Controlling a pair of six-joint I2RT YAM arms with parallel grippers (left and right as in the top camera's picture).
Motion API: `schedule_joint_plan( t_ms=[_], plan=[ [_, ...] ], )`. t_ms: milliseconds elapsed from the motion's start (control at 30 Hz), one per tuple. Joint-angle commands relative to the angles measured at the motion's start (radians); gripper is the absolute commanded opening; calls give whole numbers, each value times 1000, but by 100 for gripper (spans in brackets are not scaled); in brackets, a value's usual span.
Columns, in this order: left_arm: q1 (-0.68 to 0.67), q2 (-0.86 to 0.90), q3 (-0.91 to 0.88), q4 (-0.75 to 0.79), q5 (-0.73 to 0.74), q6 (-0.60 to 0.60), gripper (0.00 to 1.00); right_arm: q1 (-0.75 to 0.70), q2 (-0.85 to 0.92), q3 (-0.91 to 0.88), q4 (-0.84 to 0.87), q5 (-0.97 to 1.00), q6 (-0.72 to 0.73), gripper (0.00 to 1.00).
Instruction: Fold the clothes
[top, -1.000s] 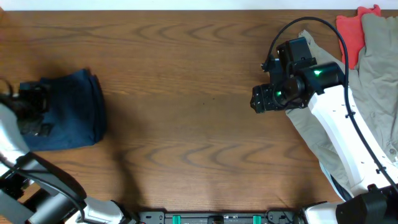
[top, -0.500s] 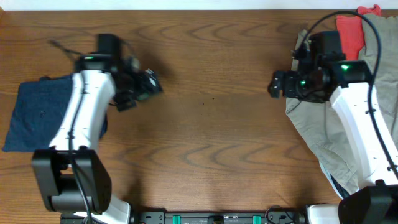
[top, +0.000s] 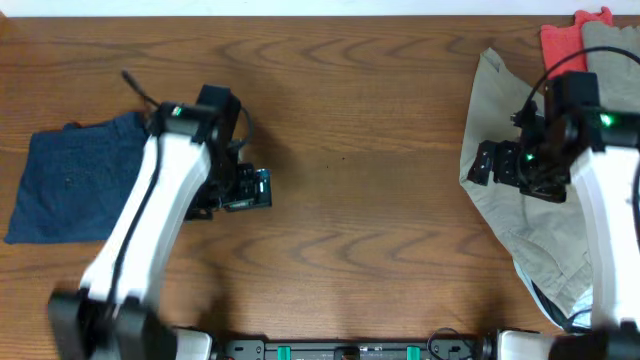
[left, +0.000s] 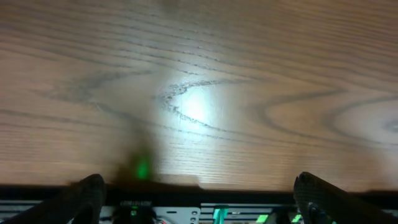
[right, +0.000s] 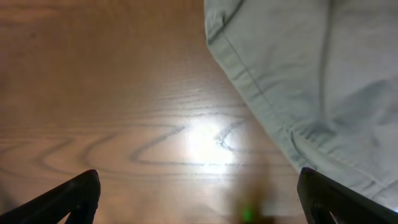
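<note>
Navy shorts (top: 70, 190) folded flat near left table edge, apparently parked as finished. Left gripper (top: 255, 188) over bare wood beside them, fingers wide apart, empty. Right gripper (top: 482, 165) at khaki garment (top: 497, 218) hem by right edge, fingers apart, empty. Red cloth (top: 565, 45) in far-right corner.

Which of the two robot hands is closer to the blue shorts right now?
Left. The left gripper hangs beside the shorts, toward the middle of the table; the right gripper is on the far side, at the edge of the beige garment.
</note>
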Motion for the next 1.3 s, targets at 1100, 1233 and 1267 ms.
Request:
schedule_joint_plan(
  t_ms=[1100, 1233, 1267],
  plan=[
    [-172, -1108, -289, 319, -409, -252, 98, -6, -967, -579, 156, 58, -48, 99],
    [-172, -1108, -289, 319, -409, -252, 98, -6, -967, -579, 156, 58, -48, 99],
    [-172, -1108, -289, 319, -409, -252, 98, -6, -967, -579, 156, 58, -48, 99]
  ],
)
